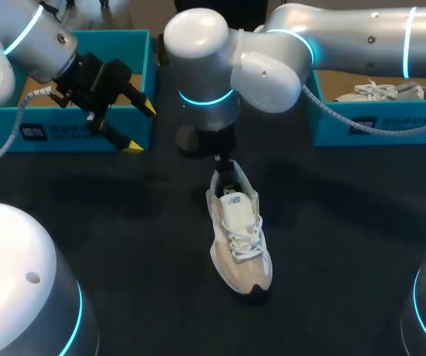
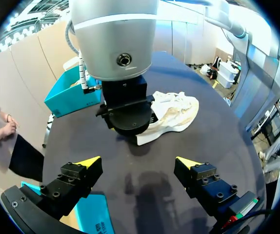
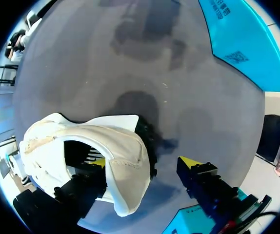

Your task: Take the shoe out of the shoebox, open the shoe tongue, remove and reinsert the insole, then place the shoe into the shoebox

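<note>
Already out and lying on the dark table [image 1: 124,222]: the shoe [image 1: 239,237], right in the middle, toe toward the robot, well apart from the left shoebox [image 1: 72,133] and the right shoebox [image 1: 361,126]. Probably put there to leave room for working on it from above. Down at the heel end, the right gripper [image 3: 143,163], coming in from the right side and reaching past the middle. Spread wide and squeezing nothing, with one yellow finger [image 3: 97,162] poked inside the shoe's mouth and the other outside, beside the heel. Looks like a way to get at the tongue or the insole, or to grab the heel wall; hard to tell which. Off to the side, just above the front wall of the left shoebox, the left gripper [image 1: 142,128], wide open too and holding nothing. Likely parked there to stay out of the way and look on. Inside the right shoebox, a second shoe [image 1: 380,91], with nothing touching it. Tongue and insole steps seemingly not done yet.
</note>
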`<action>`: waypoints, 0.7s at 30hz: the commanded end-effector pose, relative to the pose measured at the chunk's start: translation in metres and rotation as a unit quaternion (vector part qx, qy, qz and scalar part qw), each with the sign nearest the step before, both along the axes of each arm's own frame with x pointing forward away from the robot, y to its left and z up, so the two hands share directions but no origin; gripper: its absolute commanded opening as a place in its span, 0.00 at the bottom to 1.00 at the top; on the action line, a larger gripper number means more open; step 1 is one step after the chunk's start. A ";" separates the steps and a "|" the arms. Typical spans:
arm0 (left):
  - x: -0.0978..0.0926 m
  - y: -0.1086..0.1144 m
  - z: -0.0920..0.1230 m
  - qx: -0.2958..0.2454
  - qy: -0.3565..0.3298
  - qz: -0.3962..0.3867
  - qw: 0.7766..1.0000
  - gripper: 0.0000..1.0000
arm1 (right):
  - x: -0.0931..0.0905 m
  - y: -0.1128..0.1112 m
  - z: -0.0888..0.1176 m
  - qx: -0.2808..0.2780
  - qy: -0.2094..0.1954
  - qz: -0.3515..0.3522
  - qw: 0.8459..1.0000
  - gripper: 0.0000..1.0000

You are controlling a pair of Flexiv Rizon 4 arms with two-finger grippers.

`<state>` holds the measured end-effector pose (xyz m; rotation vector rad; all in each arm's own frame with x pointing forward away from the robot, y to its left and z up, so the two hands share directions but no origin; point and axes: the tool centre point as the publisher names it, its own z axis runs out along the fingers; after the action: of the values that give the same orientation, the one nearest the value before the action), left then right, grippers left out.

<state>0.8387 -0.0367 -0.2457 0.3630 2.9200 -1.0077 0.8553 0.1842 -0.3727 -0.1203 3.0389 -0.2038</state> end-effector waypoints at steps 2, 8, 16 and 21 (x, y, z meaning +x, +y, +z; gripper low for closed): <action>-0.001 0.000 0.001 0.002 -0.001 0.000 1.000 1.00 | 0.000 -0.005 0.000 0.003 0.003 0.004 1.000 0.49; -0.001 0.000 0.001 0.002 -0.001 0.000 1.000 1.00 | -0.001 -0.002 -0.006 -0.002 0.007 0.006 1.000 0.00; -0.001 0.000 0.001 0.002 -0.001 0.000 1.000 1.00 | -0.006 -0.003 -0.008 -0.010 -0.002 -0.020 1.000 0.00; -0.001 0.000 0.001 0.002 -0.001 0.000 1.000 1.00 | -0.008 -0.002 -0.003 -0.010 -0.006 -0.031 0.999 0.00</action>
<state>0.8387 -0.0367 -0.2457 0.3630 2.9200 -1.0077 0.8504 0.1812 -0.3786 -0.0260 3.0350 -0.2369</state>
